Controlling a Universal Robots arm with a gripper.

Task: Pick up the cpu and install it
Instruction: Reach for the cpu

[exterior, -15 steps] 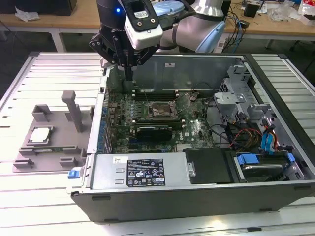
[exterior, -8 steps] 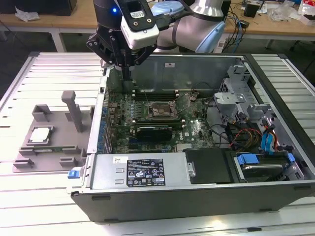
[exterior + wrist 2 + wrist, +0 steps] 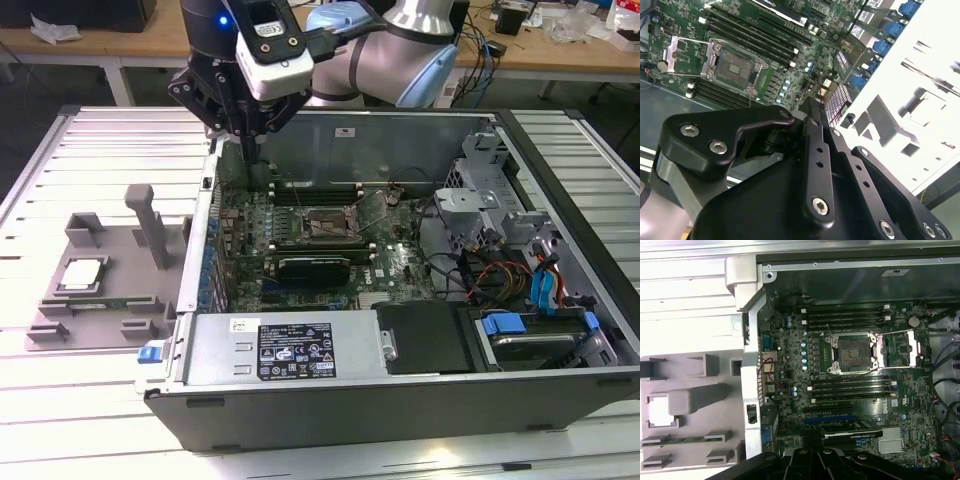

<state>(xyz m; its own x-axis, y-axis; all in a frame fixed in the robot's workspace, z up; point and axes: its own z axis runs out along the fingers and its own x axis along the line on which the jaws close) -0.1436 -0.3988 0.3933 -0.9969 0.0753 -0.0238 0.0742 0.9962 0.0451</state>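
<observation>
One cpu (image 3: pixel 82 273) rests far from the end effector (image 3: pixel 250 150).

Probably a lab — cluttered workbenches (image 3: pixel 120 45)

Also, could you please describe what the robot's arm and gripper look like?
The arm is silver-grey with pale blue joint caps. Its wrist section is black with a small blue light, and a white-and-black camera housing is mounted there. The gripper is matte black, built of angular linked plates fastened with silver screws, and it tapers toward its end.
</observation>
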